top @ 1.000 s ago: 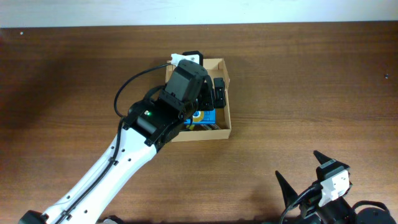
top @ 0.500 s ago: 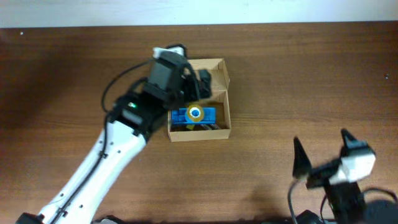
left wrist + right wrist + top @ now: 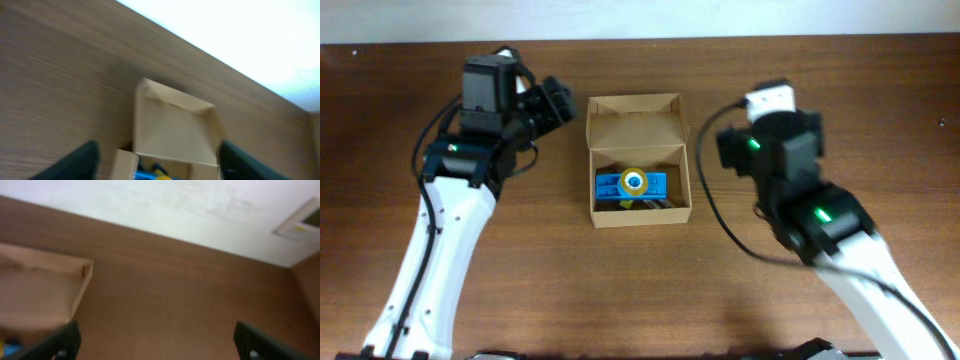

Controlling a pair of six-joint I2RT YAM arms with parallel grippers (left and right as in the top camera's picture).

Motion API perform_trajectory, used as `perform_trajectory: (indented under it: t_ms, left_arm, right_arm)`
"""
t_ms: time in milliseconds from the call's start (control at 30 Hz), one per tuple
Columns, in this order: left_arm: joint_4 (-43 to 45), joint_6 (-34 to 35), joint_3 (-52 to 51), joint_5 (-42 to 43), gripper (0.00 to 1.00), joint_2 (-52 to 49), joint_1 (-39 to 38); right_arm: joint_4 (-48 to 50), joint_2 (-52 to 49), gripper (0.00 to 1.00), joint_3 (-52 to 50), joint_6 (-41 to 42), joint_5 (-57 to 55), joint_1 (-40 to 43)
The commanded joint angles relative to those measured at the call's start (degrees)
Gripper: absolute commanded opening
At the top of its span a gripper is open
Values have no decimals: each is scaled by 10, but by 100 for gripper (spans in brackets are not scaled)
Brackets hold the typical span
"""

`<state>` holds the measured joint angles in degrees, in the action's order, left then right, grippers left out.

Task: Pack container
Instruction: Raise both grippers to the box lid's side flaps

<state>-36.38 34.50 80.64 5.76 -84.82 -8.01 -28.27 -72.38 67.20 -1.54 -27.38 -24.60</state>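
The container [image 3: 686,178] is a small tan cardboard box at the table's middle, its flap lid [image 3: 635,122] standing open at the far side. Inside lies a blue block [image 3: 655,183] with a yellow and white round piece [image 3: 634,181] on it, and some dark items along the near wall. My left gripper [image 3: 552,103] is open and empty, off the box's far left corner. In the left wrist view [image 3: 157,169] the flap [image 3: 172,130] shows between the fingers. My right gripper [image 3: 767,128] is open and empty, to the right of the box; its wrist view [image 3: 160,350] shows bare table beside the box's flap.
The brown wooden table [image 3: 840,80] ends at a white wall along the far edge. In the right wrist view the box's flap [image 3: 37,290] is at the left.
My left gripper has moved away from above the box and swung to its left. My right arm has moved from the front right edge and come to the box's right side.
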Motion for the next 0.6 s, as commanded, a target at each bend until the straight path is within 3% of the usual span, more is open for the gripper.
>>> perform_trajectory:
  t_ms: [0,33,100,133,167,233,433,567]
  left_arm:
    - [0,3,9,6,47,-49,31]
    - [5,9,9,17,27,-72,40]
    - [23,9,9,38,8,-99,50]
    - [33,9,9,50,2,-111,54]
    - [55,9,9,75,2,-136,59]
    - [76,17,9,97,2,-159,62]
    - [94,63,9,144,2,-234,64]
    - [94,99,9,186,2,-283,63]
  right_arm:
    - [59,-64,98,13,-12,2,8]
    - [87,-89,92,14,8,10,18]
    - [99,-115,53,22,62,28,43]
    - [99,-122,42,25,86,39,52]
    - [101,-141,21,29,147,86,85]
    - [103,-158,3,29,202,156,122]
    - [103,-251,4,29,307,365,221]
    - [103,-324,3,29,367,443,235]
